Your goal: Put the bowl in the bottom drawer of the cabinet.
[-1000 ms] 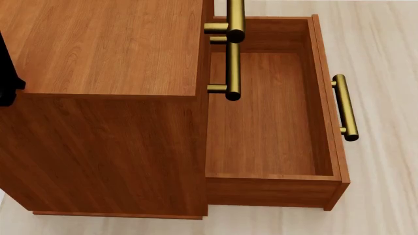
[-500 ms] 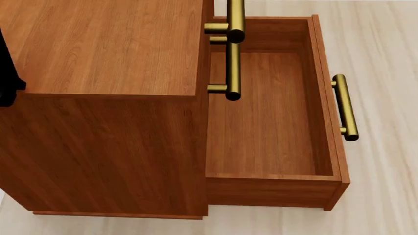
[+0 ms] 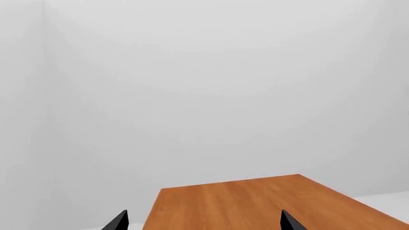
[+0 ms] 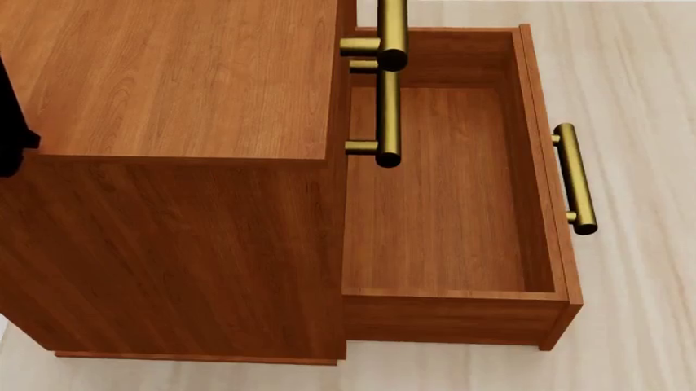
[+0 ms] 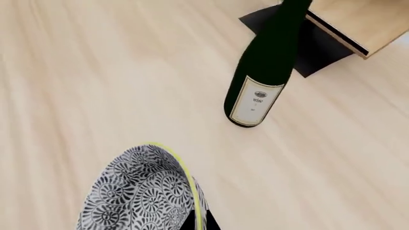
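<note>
Head view: tall reddish-brown wood-grain cabinet (image 4: pixel 174 163) fills the left, and its bottom drawer (image 4: pixel 451 281), a shallow reddish-brown box with a brass bar handle (image 4: pixel 575 179) on the front, is pulled fully out to the right over the pale plank floor (image 4: pixel 641 98). Drawer interior is bare wood. Upper brass handles (image 4: pixel 389 81) overhang its back end. Neither gripper shows there, only a sliver of black arm (image 4: pixel 13 130) at the left edge.

Left wrist: left gripper (image 3: pixel 203 221) has just two black fingertips (image 3: pixel 117 221) in frame, spread well apart, nothing between them, hanging above the cabinet's flat top against a grey wall (image 3: pixel 204 86).

Right wrist: small round black-and-white floral bowl with yellow-green rim (image 5: pixel 147 194) sits tilted up close to the camera, right gripper (image 5: pixel 199 221) pinched on its rim. Light wooden floor beneath. A dark green wine bottle (image 5: pixel 265 67) stands well apart, next to a pale wooden rack on a black base (image 5: pixel 338 24).
</note>
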Controlling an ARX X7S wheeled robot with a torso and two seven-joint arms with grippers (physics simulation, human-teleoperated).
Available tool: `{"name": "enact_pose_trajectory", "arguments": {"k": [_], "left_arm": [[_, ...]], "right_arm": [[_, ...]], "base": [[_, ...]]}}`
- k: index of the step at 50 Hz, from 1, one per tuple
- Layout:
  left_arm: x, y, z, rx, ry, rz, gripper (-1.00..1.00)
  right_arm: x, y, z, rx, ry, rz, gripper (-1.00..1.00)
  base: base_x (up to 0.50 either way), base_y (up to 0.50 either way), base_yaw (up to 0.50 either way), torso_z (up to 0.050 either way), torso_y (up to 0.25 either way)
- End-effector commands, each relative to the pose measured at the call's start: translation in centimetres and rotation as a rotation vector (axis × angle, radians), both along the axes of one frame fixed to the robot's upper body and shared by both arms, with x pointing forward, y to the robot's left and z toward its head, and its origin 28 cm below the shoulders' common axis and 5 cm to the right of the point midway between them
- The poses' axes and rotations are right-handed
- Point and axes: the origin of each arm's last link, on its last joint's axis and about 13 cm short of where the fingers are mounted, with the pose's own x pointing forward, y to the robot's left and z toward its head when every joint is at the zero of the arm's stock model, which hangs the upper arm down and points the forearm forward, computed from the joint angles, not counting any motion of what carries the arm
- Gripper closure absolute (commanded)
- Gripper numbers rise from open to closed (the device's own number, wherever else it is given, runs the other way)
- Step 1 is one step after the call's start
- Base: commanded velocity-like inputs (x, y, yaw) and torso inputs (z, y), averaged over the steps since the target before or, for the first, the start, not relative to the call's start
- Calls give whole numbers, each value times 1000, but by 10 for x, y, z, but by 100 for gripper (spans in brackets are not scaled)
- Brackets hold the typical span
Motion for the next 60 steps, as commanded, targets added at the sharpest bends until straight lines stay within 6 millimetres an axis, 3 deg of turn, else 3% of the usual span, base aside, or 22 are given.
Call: {"name": "enact_pose_trajectory", "arguments": {"k": [1,23,43,60], "left_arm": [[-1,1,1,-3,-3,-2,-100],[-3,1,1,-3,-6,-6,-100],[-5,0,2,-3,-7,-8,-100],[-5,0,3,0,-8,-7,-100]], "right_arm": [[3,8,24,-50,-69,28,100],[14,27,69,-129,-193,100,100],[18,36,90,-162,-248,133,100],[37,46,112,-187,-300,172,100]], "base": [[0,0,0,0,0],[0,0,0,0,0],[0,0,0,0,0],[0,0,0,0,0]]}}
